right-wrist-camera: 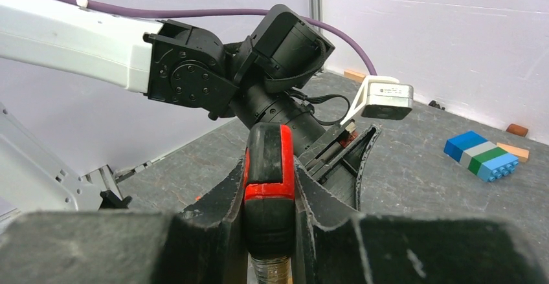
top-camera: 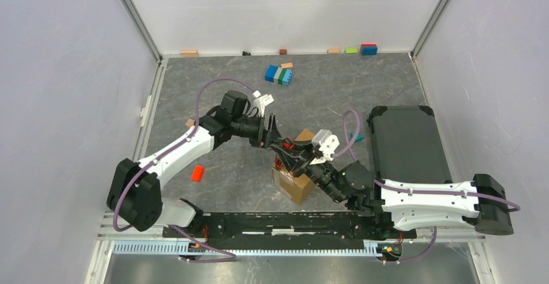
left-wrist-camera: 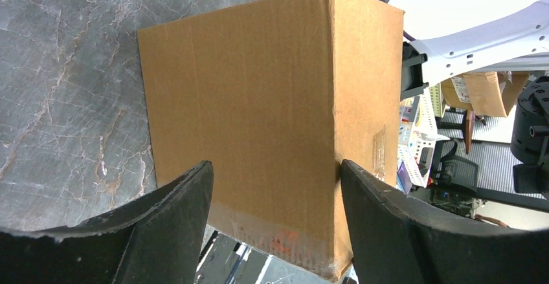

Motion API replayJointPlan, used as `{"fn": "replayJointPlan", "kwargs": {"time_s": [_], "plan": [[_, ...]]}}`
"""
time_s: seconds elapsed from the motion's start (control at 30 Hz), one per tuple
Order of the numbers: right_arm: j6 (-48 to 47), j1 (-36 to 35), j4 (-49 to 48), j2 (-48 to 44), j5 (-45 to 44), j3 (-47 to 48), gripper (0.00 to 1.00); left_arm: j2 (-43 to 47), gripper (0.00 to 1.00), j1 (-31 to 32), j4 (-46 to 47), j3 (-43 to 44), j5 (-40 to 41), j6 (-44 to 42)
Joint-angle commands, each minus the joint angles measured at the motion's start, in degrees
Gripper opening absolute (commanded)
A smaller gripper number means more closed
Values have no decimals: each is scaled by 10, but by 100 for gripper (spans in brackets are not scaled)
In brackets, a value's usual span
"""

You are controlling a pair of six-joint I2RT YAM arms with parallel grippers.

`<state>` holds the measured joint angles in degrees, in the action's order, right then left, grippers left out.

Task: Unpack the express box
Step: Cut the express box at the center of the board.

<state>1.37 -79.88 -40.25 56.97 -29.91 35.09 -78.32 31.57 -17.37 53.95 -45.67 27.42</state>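
Where the two arms rise from the near edge of the grey marbled tabletop (top-camera: 220, 96), the plain brown cardboard express box (top-camera: 296, 188) stands just beyond their bases. It sits about midway across the table, near the flat black tray (top-camera: 408, 145) on its right.

Both arms meet over the box. The right gripper (right-wrist-camera: 268, 193) comes in from the right above the box top, and its fingers (right-wrist-camera: 226, 196) are clenched on a black tool with a red band (right-wrist-camera: 267, 167). In the right wrist view the tool stands upright between them. The left gripper (left-wrist-camera: 275, 167) reaches in from the left with its jaws spread wide and nothing between them. In the left wrist view one finger lies over a brown side of the box and the other sits at a vertical corner edge. I cannot tell whether either finger touches the cardboard. Clear tape runs along the box edge nearest that camera.

Left of the box and well apart from it, a small red block (top-camera: 197, 173) lies on the table. Farther back sits a blue, white and green toy block cluster (top-camera: 279, 75), with a small orange block (top-camera: 287, 65) just beside it. A row of small coloured blocks (top-camera: 351, 50) lines the foot of the far wall.
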Motion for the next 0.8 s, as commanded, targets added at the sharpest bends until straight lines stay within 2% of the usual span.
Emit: {"fn": "replayJointPlan", "kwargs": {"time_s": [0.0, 0.77], "plan": [[-9, -3, -19, -3, 18, 5, 0, -12, 77, 1, -2, -6, -13, -6], [4, -3, 172, -35, 60, 53, 0, -63, 76, 0, -56, 23, -31, -81]]}}
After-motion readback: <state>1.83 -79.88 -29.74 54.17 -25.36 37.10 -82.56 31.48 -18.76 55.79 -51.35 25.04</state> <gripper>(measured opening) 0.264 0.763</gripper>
